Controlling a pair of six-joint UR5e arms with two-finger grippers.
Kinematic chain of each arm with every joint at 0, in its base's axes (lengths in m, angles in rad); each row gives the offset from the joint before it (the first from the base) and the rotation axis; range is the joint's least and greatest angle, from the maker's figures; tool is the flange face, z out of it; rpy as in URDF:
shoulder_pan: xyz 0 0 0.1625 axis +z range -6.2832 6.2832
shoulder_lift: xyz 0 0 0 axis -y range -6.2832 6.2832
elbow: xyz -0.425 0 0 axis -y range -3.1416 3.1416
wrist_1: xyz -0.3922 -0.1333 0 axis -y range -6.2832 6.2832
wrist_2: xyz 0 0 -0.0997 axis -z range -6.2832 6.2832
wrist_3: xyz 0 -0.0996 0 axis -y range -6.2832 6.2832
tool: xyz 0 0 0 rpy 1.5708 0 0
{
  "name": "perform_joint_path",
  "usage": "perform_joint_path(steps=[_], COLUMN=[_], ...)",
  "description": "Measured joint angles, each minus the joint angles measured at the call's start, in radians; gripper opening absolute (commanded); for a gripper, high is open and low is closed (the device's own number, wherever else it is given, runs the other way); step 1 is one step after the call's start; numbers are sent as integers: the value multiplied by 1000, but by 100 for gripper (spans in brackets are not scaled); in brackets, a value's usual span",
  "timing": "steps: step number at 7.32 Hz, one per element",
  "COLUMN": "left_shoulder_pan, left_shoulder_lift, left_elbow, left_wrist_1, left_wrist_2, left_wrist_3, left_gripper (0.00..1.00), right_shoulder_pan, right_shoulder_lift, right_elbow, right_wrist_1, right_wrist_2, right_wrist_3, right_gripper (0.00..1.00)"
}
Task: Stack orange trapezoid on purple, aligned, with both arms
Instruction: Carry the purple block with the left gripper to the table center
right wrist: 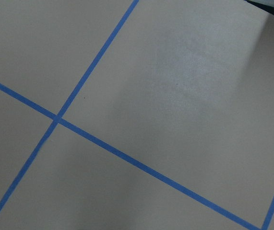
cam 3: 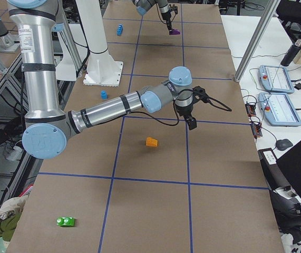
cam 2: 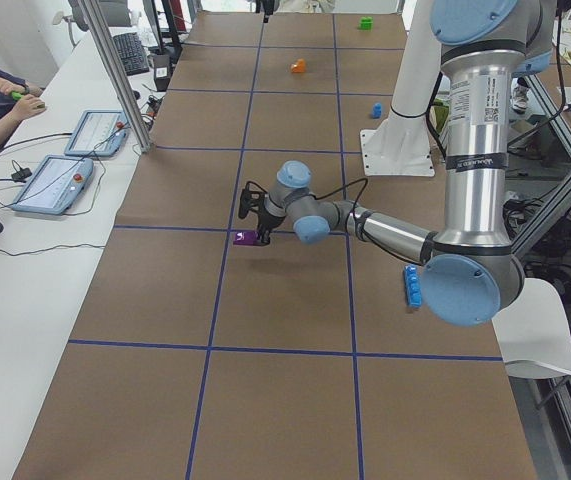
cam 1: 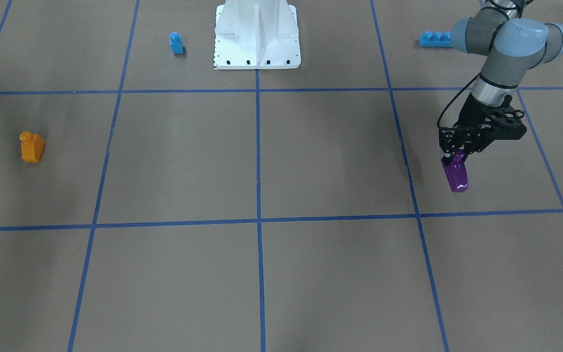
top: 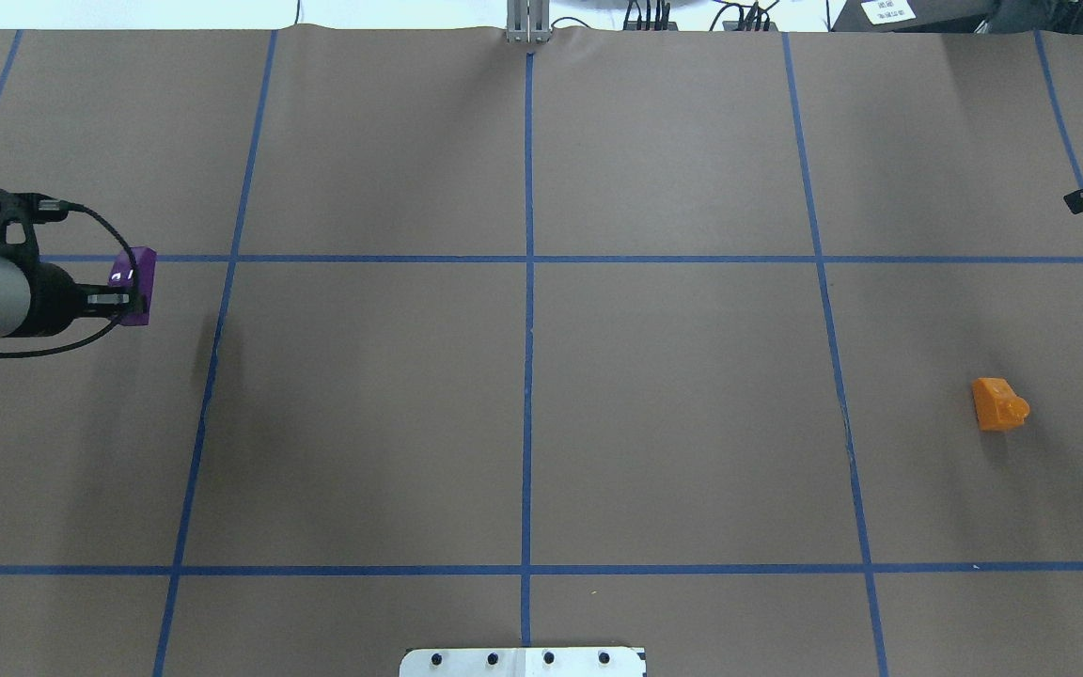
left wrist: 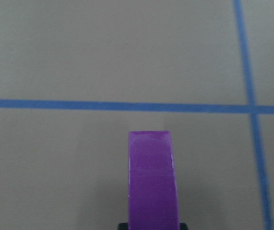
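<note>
The table surface [cam 1: 188, 161] is matte brown, marked with a blue tape grid [cam 1: 258, 146]. The purple brick [cam 1: 456, 174] and orange trapezoid [cam 1: 32, 147] are glossy. The left gripper [cam 1: 456, 157] is black, the base pedestal [cam 1: 257, 34] white.

The purple brick [cam 1: 456, 175] in my left claw [cam 1: 457, 157] was glossy plastic, and the orange trapezoid [cam 1: 32, 146] shone alike. The brown table cover [cam 1: 262, 156] lay matt and papery; the white pedestal [cam 1: 257, 34] looked painted metal.
</note>
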Motion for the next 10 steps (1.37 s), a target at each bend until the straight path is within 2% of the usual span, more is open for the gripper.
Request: perform_joint_path(steps=[2, 4, 7, 10], left_shoulder_pan=[78, 165, 285, 352], left_shoulder_lift=[-210, -421, -650, -777], left_elbow=[-20, 1, 166, 326], left_wrist_1=[213, 394, 446, 446], left_wrist_2=[12, 33, 128, 162], left_wrist_3=[-70, -100, -118, -120], left_gripper=[0, 0, 0, 0], right_shoulder_pan=[0, 0, 0, 0], right_shoulder_lift=[0, -1, -1, -1], right_elbow=[-1, -2, -2, -2], right_wrist_1=[0, 0, -1, -2], right_wrist_2=[0, -1, -1, 0], right_wrist_3=[0, 0, 1, 2], right_gripper=[100, 100, 100, 100])
